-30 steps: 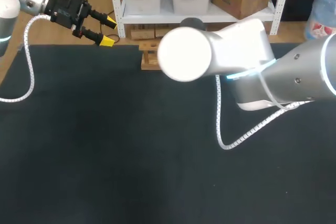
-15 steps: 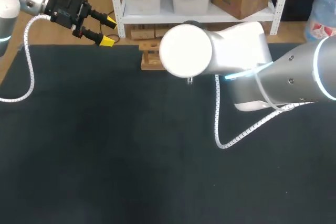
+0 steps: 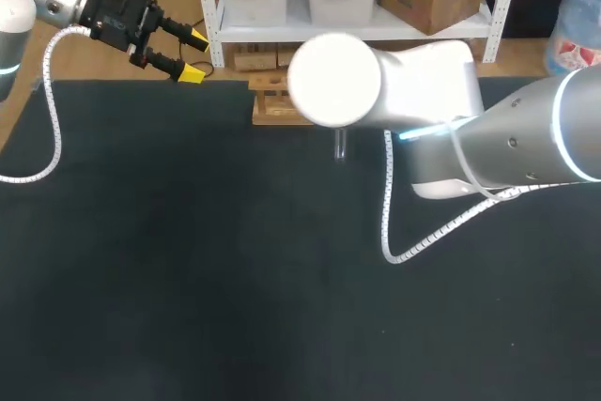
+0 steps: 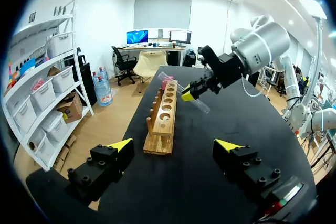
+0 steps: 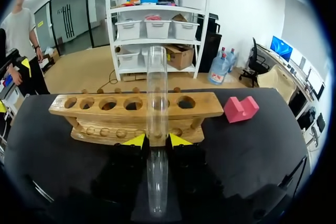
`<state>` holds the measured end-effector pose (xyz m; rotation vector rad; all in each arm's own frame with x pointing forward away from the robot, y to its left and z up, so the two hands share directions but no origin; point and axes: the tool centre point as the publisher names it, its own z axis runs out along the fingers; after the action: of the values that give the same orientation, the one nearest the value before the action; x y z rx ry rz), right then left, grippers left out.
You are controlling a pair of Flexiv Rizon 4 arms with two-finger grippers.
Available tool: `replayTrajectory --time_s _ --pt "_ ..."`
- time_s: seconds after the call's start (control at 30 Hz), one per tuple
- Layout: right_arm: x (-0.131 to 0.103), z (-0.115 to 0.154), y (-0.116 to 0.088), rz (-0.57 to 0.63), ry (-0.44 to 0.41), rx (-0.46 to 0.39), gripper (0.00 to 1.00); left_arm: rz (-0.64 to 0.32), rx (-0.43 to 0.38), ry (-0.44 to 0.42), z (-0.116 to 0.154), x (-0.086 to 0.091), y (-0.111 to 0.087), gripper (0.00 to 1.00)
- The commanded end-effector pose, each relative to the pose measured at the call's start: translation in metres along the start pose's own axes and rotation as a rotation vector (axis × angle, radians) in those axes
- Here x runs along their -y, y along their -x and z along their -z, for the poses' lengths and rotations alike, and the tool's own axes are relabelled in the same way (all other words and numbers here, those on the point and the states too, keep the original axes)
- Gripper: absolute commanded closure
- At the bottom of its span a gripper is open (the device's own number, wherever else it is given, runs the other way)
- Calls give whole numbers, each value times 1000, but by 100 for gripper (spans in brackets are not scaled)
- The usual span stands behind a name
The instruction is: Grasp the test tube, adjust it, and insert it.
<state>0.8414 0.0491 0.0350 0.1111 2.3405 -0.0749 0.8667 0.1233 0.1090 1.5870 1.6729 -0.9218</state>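
A clear glass test tube (image 5: 156, 93) runs lengthwise between the yellow tips of my right gripper (image 5: 157, 140), which is shut on it. Its far end points over the wooden rack (image 5: 136, 111) with its row of holes. In the left wrist view the right gripper (image 4: 191, 94) holds the test tube (image 4: 202, 106) tilted just beside the rack (image 4: 163, 116). In the head view only the test tube's lower end (image 3: 340, 145) shows beneath my right arm, which hides most of the rack (image 3: 270, 102). My left gripper (image 3: 192, 55) hangs open and empty at the table's far left edge.
A pink block (image 5: 240, 108) lies on the black table mat (image 3: 188, 260) beyond the rack's end, also seen as the pink block (image 4: 167, 80) in the left wrist view. A coiled white cable (image 3: 390, 223) hangs from my right arm.
My right arm has shifted slightly away from the camera toward the rack, and the tube's lower end has come into view beneath it. The left arm has not moved.
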Motion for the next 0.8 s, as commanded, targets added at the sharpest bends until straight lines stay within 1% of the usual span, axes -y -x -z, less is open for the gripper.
replayTrajectory --time_s 0.03,0.5,0.67,0.8 --pt "1 -4 -1 0 7 -11 100 0 -2 -122 0 -9 0 0" --pt "4 -5 -6 -6 15 -35 100 0 -2 -122 0 -9 0 0" --pt "4 5 -4 -17 18 -20 100 0 -2 -122 0 -9 0 0" --pt "3 20 3 -34 33 15 100 0 -2 -122 0 -9 0 0"
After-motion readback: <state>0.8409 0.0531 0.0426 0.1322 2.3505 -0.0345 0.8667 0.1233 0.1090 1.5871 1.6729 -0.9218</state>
